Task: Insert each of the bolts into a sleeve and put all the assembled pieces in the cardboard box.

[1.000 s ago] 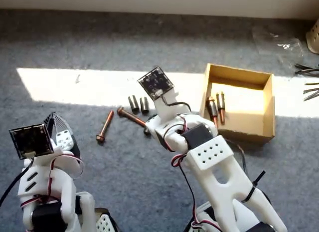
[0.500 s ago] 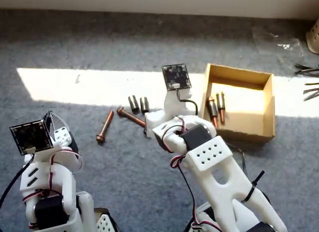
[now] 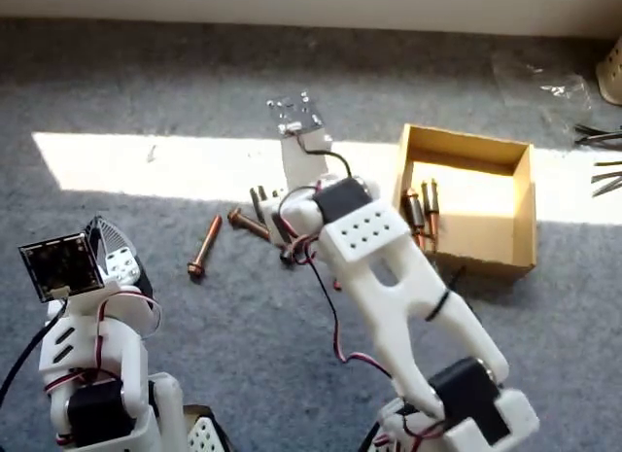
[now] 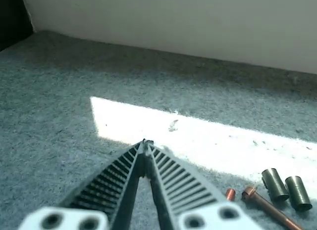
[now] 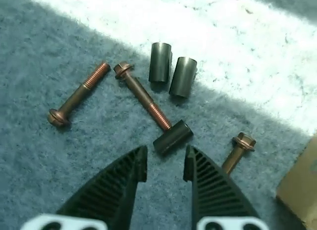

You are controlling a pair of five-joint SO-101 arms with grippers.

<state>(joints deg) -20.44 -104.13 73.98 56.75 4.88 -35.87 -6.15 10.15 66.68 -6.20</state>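
The jaws of the right gripper point(image 5: 165, 163) are open a little, with nothing in them, and they point down at the middle of the carpet point(image 5: 59, 156). Just past their tips a dark sleeve point(image 5: 172, 137) lies on its side. Its long way runs slanted across the gap, not along it, so I think the jaws could not yet close on its round sides. A bolt point(image 5: 141, 94) lies with its thread end touching this sleeve and its head pointing away from the jaws. The bolt and the sleeve do not lie in one line, so I think the bolt is not inside yet. A second bolt point(image 5: 238, 150) lies just beside the sleeve, on the side toward the box point(image 3: 466, 146). A third bolt point(image 5: 78, 95) lies farther off on the other side. Two more sleeves point(image 5: 183, 76) lie side by side past the first bolt's head, at the edge of the sunny strip. The left gripper point(image 4: 144, 150) has its jaws closed on nothing and hangs well apart, near the left side of the carpet. So the right arm is the near one for this sleeve. Two done pieces point(image 3: 416, 209) lie in the box, by the wall nearest the bolts.
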